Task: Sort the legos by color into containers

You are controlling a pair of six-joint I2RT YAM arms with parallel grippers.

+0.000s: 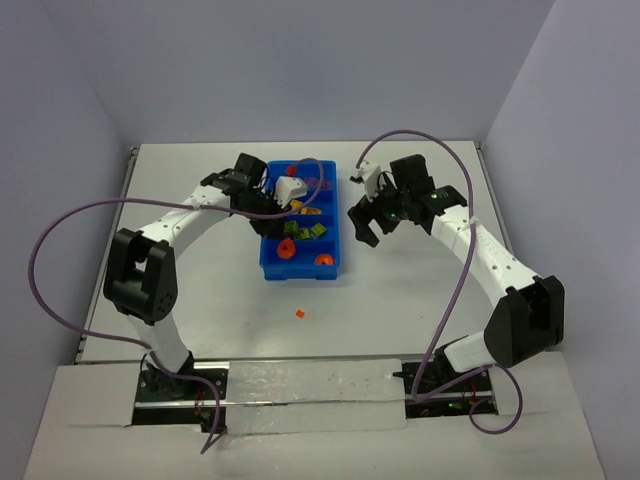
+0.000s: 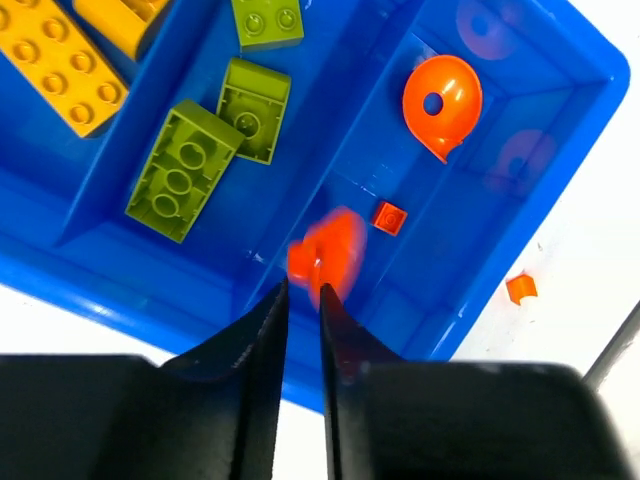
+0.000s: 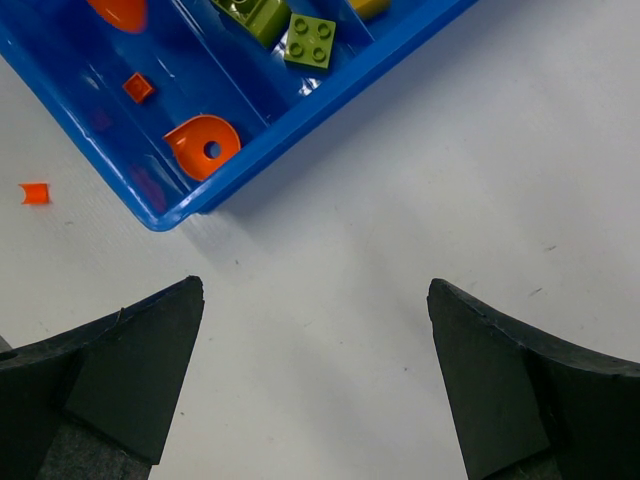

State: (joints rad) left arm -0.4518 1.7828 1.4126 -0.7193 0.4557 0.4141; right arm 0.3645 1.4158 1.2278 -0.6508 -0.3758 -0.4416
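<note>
The blue tray [image 1: 300,274] sits mid-table, its compartments holding sorted legos. My left gripper [image 2: 303,290] hovers over the orange compartment with its jaws a narrow gap apart. A blurred round orange lego [image 2: 328,255] is just past the tips, free of them. In the same compartment lie another round orange lego [image 2: 441,100] and a tiny orange square [image 2: 389,217]. Lime green legos [image 2: 183,170] fill the neighbouring compartment, and yellow ones [image 2: 60,65] the one beyond it. My right gripper [image 3: 315,290] stands wide open over bare table to the right of the tray [image 3: 170,215].
One small orange lego [image 1: 298,314] lies loose on the white table in front of the tray, also in the left wrist view [image 2: 520,289] and the right wrist view [image 3: 36,193]. Purple cables loop from both arms. White walls close in the table.
</note>
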